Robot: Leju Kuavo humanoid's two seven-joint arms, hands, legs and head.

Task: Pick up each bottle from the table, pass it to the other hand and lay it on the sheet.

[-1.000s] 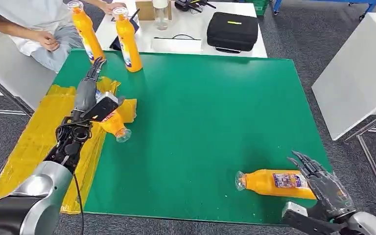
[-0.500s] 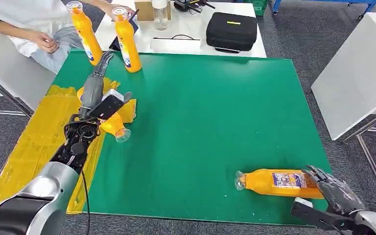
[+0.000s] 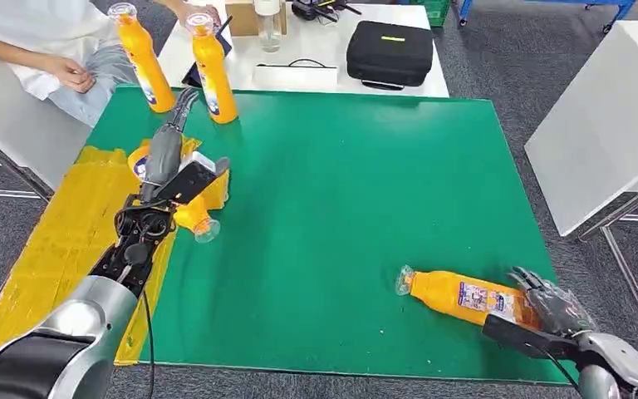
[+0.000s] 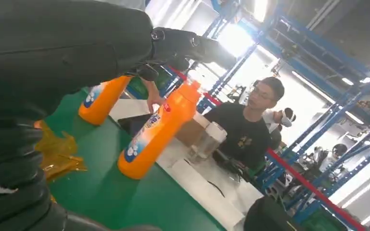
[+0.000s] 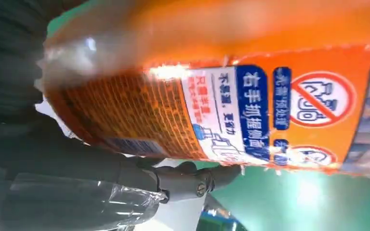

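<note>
Right wrist view shows fingers [image 5: 192,177] under the bottle [image 3: 465,297].

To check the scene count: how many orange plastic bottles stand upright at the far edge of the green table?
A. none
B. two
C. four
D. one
B: two orange plastic bottles stand upright at the far left edge of the green table; the others lie flat.

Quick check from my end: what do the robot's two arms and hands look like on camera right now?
The left arm has a smooth silver shell, then open black framework with a thin black cable running along it. The left hand is grey with dark fingers. The right arm is silver too, and the right hand is dark grey.
</note>
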